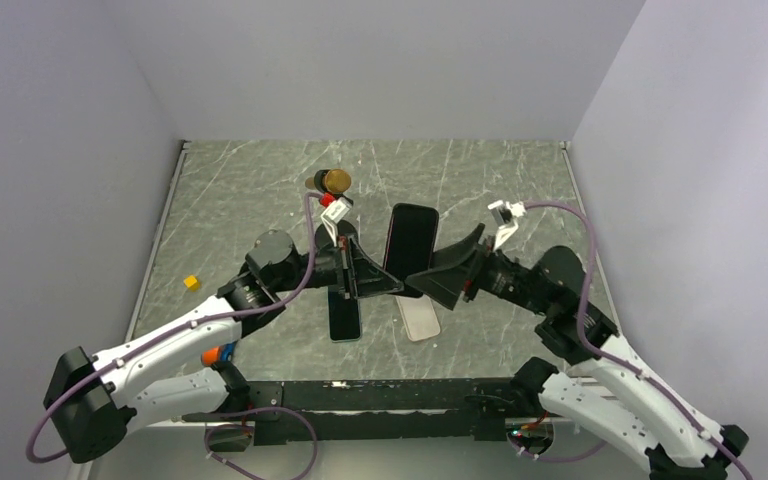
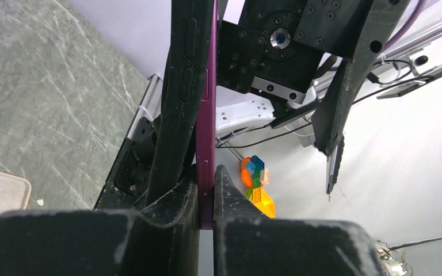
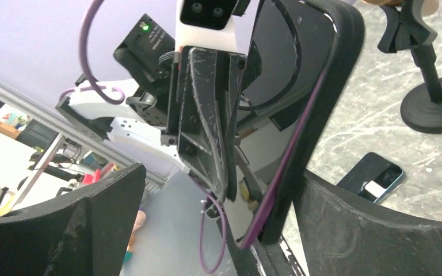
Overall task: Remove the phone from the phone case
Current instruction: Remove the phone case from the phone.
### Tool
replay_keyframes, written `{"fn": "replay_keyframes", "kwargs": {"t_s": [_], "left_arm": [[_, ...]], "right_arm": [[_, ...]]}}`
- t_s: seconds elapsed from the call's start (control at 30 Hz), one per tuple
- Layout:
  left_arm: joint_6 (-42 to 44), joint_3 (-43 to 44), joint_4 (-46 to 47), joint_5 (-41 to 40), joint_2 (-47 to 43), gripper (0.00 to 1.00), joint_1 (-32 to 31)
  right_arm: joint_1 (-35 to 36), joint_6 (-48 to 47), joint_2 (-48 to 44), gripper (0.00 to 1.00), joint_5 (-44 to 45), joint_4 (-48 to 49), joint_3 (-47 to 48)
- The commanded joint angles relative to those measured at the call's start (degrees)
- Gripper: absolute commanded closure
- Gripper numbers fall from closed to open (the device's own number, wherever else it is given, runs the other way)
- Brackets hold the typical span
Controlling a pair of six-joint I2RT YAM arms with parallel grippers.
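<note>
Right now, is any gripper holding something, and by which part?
The left gripper pinches the purple phone by one end. The right gripper is open, holding nothing.

dark phone [image 1: 409, 238] aloft between left fingers [image 1: 366, 271] and right fingers [image 1: 454, 268]

The phone [image 2: 206, 115] is showing a purple edge against the black phone case [image 2: 178, 103]; the counter [image 1: 260, 190] is looking grey-green, veined with white.

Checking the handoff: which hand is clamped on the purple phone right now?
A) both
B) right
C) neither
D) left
D: the left hand pinches the purple phone by its edge, while the right hand stands wide open.
</note>
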Motion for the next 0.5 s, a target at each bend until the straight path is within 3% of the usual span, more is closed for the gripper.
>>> {"fn": "replay_keyframes", "kwargs": {"t_s": [0.0, 0.13, 0.27, 0.47], "left_arm": [[-0.89, 3.47, 2.48, -2.41, -4.54, 1.0, 1.16], [-2.67, 3.57, 2.62, -1.84, -5.73, 1.0, 1.95], [-3.61, 3.92, 2.9, -0.91, -6.64, 1.0, 2.55], [-5.75, 2.65, 6.21, 0.03, -7.06, 1.0, 2.61]], "right_arm": [[-0.35, -1.72, -6.13, 0.01, -0.54, -0.58, -1.84], [-0.38, 0.26, -8.12, 0.05, -0.32, 0.3, -5.17], [-0.38, 3.36, -10.76, 0.32, -2.36, 6.97, -9.9], [-0.45, 6.31, -7.39, 0.57, -9.06, 17.44, -12.88]]}}
